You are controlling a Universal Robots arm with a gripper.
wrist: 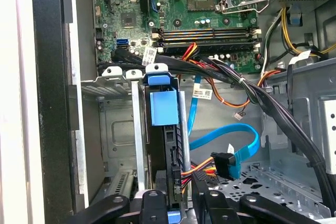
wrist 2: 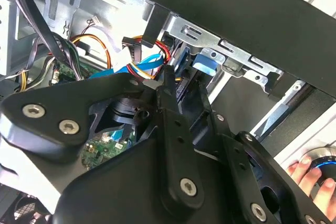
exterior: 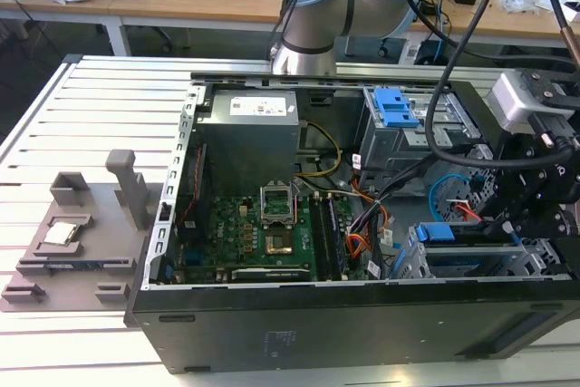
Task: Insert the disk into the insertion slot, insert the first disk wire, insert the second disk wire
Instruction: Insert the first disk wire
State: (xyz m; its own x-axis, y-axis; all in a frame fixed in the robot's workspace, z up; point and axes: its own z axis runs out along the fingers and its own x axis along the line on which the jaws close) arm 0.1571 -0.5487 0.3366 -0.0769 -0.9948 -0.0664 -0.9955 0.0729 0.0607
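Observation:
The disk [exterior: 467, 256] stands on edge in the insertion slot [exterior: 535, 265], the silver cage at the case's front corner on the exterior view's right. In the first wrist view the disk's blue carrier [wrist: 164, 107] runs down into the cage [wrist: 118, 135]. My gripper [wrist: 176, 199] is part open around the disk's near end, one black finger on each side, as the second wrist view also shows for the gripper [wrist 2: 184, 90] and carrier [wrist 2: 205, 64]. A blue flat wire with a black plug [wrist: 226, 163] and an orange-red wire bundle [wrist: 202, 170] lie loose beside the disk.
A grey cage with a blue tab [exterior: 396, 108] sits behind the slot. The motherboard [exterior: 272, 233] and power supply [exterior: 249, 129] occupy the rest of the case. Black cables [wrist: 273, 103] cross near the cage. A grey fixture [exterior: 82, 233] lies on the table. A hand [wrist 2: 310, 174] rests outside the case.

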